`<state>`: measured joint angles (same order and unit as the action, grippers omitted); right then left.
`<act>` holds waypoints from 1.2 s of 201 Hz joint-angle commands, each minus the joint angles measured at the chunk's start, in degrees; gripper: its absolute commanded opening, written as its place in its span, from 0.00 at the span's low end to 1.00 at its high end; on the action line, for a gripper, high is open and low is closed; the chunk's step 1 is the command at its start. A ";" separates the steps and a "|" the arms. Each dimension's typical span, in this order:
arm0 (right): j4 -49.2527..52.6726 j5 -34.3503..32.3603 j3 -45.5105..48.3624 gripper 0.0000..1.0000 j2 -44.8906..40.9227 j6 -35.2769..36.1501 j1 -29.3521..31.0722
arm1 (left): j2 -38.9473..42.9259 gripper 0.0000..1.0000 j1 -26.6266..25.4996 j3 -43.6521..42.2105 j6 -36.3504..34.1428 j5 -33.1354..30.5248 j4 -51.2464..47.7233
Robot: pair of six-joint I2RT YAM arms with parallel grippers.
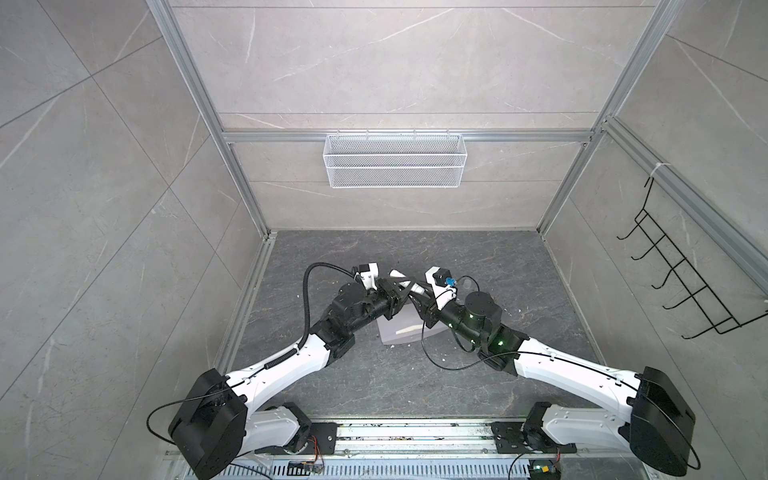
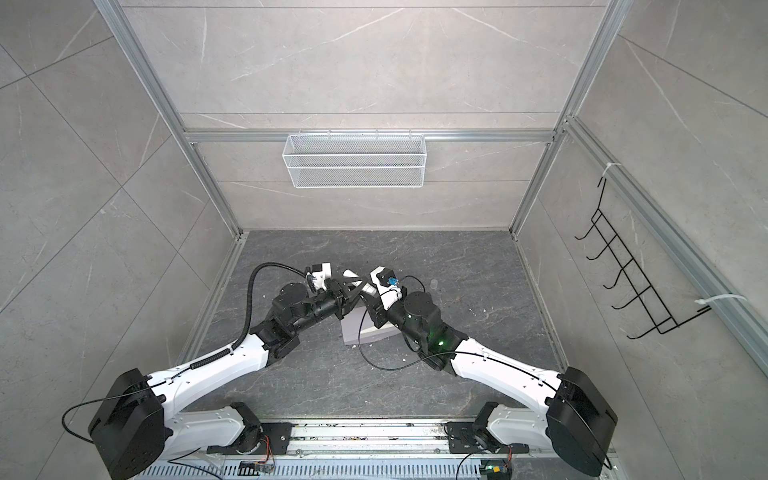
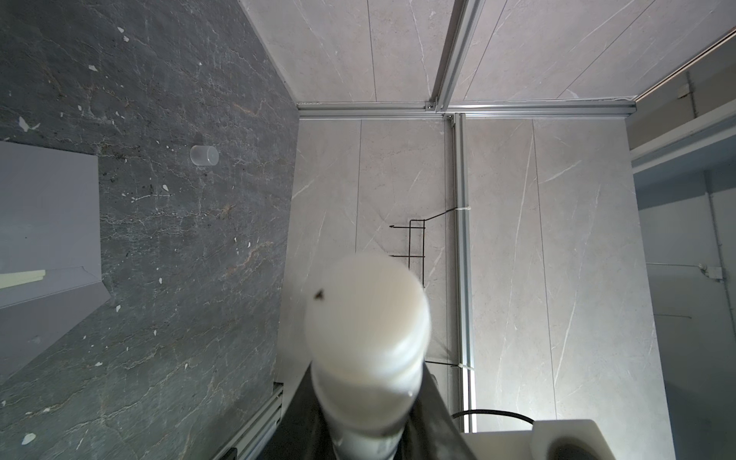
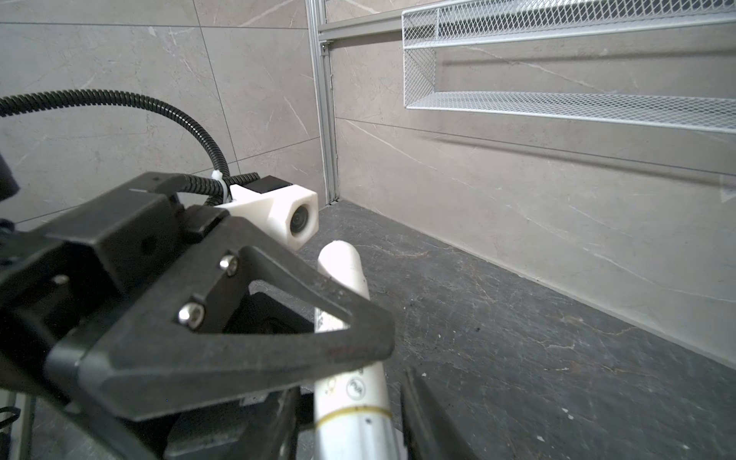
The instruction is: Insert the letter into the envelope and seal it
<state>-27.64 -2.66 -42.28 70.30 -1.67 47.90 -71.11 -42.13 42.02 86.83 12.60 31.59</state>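
The left gripper [image 3: 366,378] is clenched around a white stick [image 4: 342,271], most likely a glue stick, with its black fingers [image 4: 358,342] crossing the barrel near the middle. The right gripper [image 4: 350,394] brackets the ringed base of the same stick. It has a finger close on either side, but whether they actually press cannot be told. In both top views the two grippers meet nose to nose above the middle of the table [image 1: 374,382]. The envelope [image 1: 397,332] lies flat at about six o'clock from them, partly under the wrists. In a top view a small clear cap [image 2: 434,284] lies on the table at about three o'clock from the grippers, apart from the envelope. The letter is not seen in the open anywhere. A pale cream strip [image 3: 22,278] at the envelope's mouth may be its edge, so the insertion looks done. The flap does not look stuck down, so gluing it and pressing it shut appear left to do.
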 commanded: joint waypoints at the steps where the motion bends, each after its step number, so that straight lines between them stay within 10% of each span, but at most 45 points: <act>1: 0.75 -1.15 -2.01 0.42 0.21 1.09 0.33 | -0.63 0.00 -0.15 3.40 -0.70 2.60 1.90; 97: 1.81 -3.54 -2.19 0.00 0.30 1.61 0.34 | -1.77 0.13 -0.20 2.94 -2.30 2.44 2.77; 182: 14.31 -9.24 -3.14 0.00 -4.21 -1.05 0.32 | 5.37 0.71 1.75 2.89 -18.76 -2.41 -9.73; 241: 40.54 -12.05 -12.81 0.00 -1.67 -5.00 0.29 | 14.11 0.78 2.23 5.00 -43.57 -7.81 -26.07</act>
<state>-0.38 -12.03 -50.94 67.51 -3.66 48.25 -60.16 -40.07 44.27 58.26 7.90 13.10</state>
